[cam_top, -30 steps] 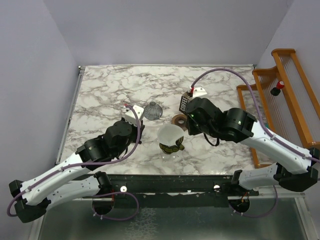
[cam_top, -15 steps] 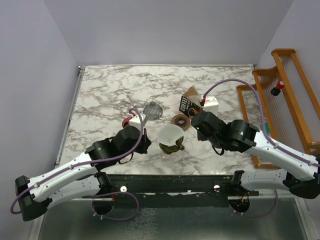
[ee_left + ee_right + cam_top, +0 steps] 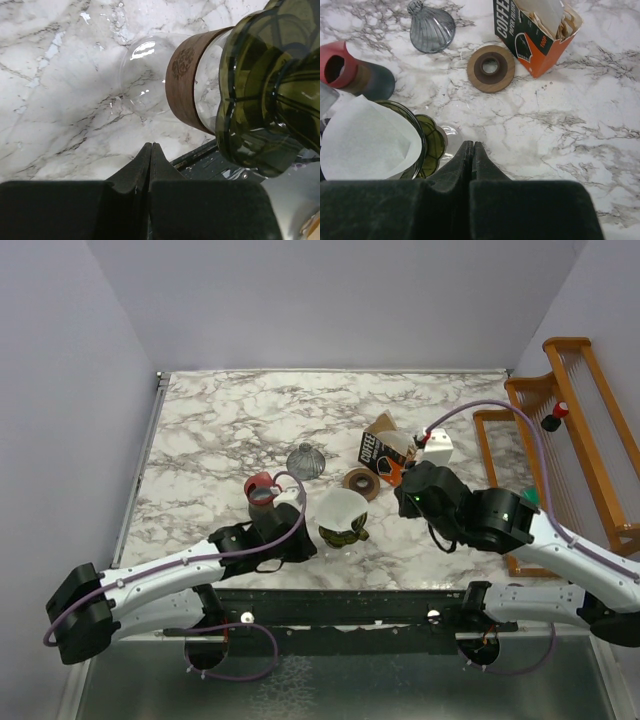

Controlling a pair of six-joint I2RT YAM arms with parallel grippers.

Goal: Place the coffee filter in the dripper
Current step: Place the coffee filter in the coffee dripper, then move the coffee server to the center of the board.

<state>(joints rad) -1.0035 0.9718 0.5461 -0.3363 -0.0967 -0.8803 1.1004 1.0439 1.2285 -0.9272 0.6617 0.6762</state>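
Note:
The white paper coffee filter sits mouth-up inside the olive-green glass dripper near the table's front edge. It also shows in the right wrist view, inside the dripper's green rim. In the left wrist view the dripper rests on a clear glass vessel with a brown band. My left gripper is shut and empty just left of the dripper, its fingertips pressed together. My right gripper is shut and empty to the right of the dripper, fingertips closed.
The brown-and-orange "COFFEE" carton stands open behind the dripper. A brown wooden ring, a grey ribbed glass cone and a red cup lie around it. An orange wooden rack stands at the right edge.
The left arm has drawn back toward the near edge. The right gripper moved right, away from the filter; the left gripper swung low beside the dripper. The filter stays in the dripper.

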